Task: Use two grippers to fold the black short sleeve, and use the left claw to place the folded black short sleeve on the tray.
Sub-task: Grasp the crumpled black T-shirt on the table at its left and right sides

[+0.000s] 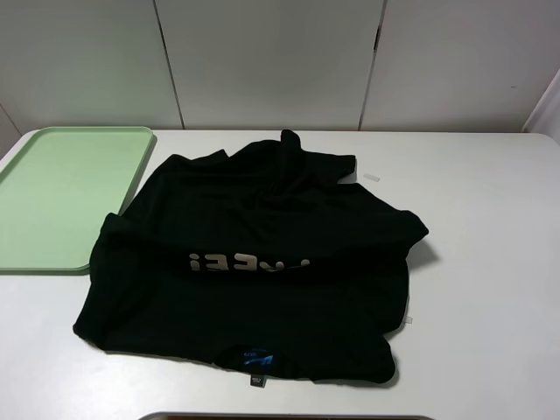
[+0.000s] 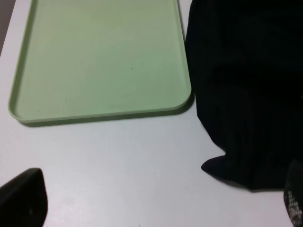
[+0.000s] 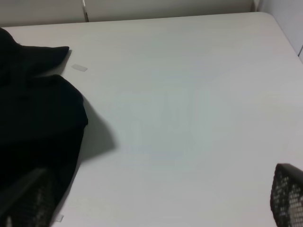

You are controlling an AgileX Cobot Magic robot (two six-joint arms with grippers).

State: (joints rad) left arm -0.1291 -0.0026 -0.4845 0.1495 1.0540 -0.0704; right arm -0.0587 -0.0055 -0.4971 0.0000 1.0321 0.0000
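Black short sleeve [image 1: 254,262] lies rumpled and unfolded in the middle of the desk [image 1: 490,262], collar and blue neck label [image 1: 259,358] toward the near edge. You can read only part of its pale lettering [image 1: 248,262], since a crease swallows the rest. The tray [image 1: 61,192] sits to its left, with one end cut off by the frame. The high view shows you neither arm. Only the wrist views do, and there you see just the finger ends at the frame corners. The left gripper [image 2: 158,196] has its jaws wide apart over bare desk, between the tray's corner and a sleeve. The right gripper [image 3: 155,196] is equally spread and holds nothing. From the left wrist view the fabric meets the tray's rim, but you cannot tell whether it overlaps.
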